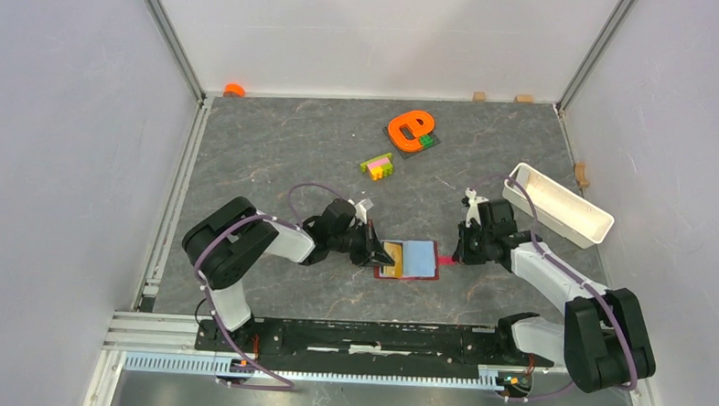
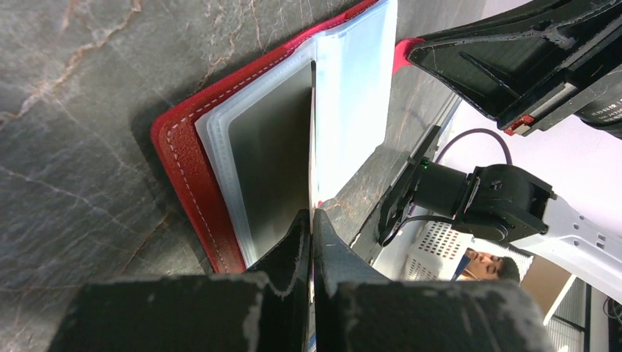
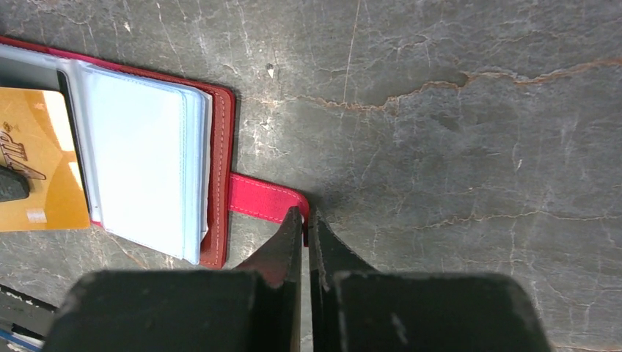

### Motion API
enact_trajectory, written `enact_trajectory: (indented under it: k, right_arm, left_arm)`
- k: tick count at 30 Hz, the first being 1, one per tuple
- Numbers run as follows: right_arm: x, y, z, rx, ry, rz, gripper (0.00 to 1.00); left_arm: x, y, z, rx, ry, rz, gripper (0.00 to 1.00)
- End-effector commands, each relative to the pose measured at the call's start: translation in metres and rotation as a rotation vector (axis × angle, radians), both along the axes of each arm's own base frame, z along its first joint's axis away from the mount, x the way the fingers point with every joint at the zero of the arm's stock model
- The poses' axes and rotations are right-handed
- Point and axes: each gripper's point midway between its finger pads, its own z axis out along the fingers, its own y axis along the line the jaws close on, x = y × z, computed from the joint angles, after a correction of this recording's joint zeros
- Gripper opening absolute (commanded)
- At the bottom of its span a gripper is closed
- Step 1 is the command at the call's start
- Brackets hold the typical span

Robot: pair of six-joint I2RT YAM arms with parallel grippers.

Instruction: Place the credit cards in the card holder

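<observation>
Card holder point(image 1: 419, 258) lies open on the table point(image 1: 276, 154), near and central between my two arms, with its light-blue sleeves point(image 2: 352, 95) facing up. My left gripper point(image 2: 312, 216) reaches in from the left and is clamped tight on a credit card point(image 3: 37, 161) that rests over the left page. My right gripper point(image 3: 305, 216) is pinched onto the red snap tab point(image 3: 264, 199) at the right edge. I judge I'm mid-insertion. Next I need to find a sleeve mouth and slide the card in flat while the tab anchors the wallet.
</observation>
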Motion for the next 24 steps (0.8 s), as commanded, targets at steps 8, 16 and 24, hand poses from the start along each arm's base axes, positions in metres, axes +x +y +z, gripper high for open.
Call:
enact_trajectory:
  k: [8, 16, 24]
  right_arm:
    - [0.001, -0.010, -0.006, -0.046, 0.004, -0.026, 0.00]
    - [0.000, -0.015, -0.007, -0.070, 0.007, -0.035, 0.00]
    - [-0.002, -0.017, -0.009, -0.078, 0.016, -0.038, 0.00]
  left_arm:
    - [0.011, -0.020, 0.013, -0.088, -0.013, -0.008, 0.02]
    - [0.012, -0.024, 0.011, -0.123, 0.016, -0.010, 0.02]
    - [0.015, -0.026, 0.019, -0.173, 0.026, -0.013, 0.02]
